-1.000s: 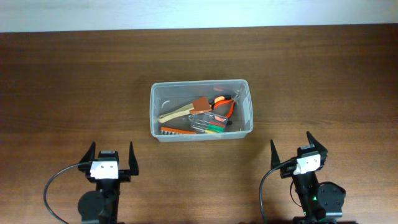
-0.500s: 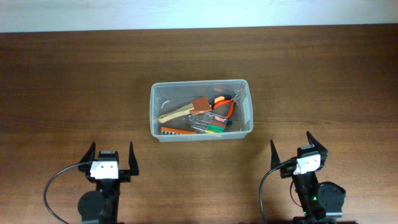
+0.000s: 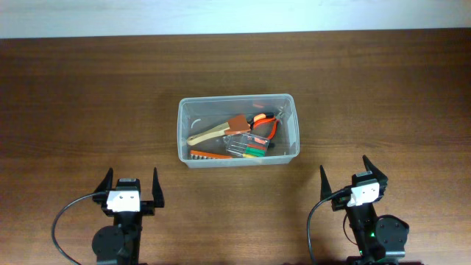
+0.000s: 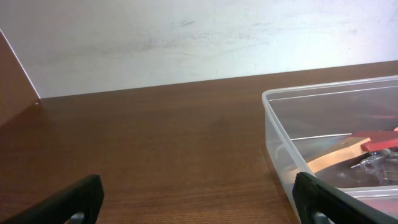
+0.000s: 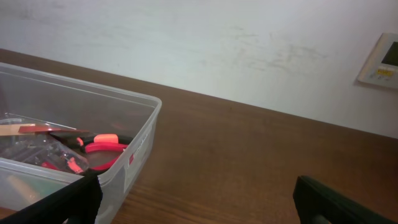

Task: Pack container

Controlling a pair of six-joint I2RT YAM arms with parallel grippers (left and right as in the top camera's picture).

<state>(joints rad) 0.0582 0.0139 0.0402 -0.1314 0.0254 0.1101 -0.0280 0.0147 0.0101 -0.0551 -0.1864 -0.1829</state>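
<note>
The clear plastic container (image 3: 184, 125) sits mid-table. It holds a wooden-handled brush (image 3: 213, 131), orange-handled pliers (image 3: 265, 124), a small clear case of coloured bits (image 3: 246, 145) and an orange tool (image 3: 206, 154). My left gripper (image 3: 132, 184) is open and empty at the near left, apart from the container. My right gripper (image 3: 353, 175) is open and empty at the near right. The container shows in the left wrist view (image 4: 280, 124) and in the right wrist view (image 5: 140, 140), where the pliers (image 5: 102, 146) lie inside. Both pairs of fingers, left (image 4: 199, 199) and right (image 5: 199, 202), are spread wide.
The dark wooden table (image 3: 88, 96) runs to a white wall (image 5: 217, 43) at the back. A white wall switch (image 5: 380, 59) is at the far right of the right wrist view.
</note>
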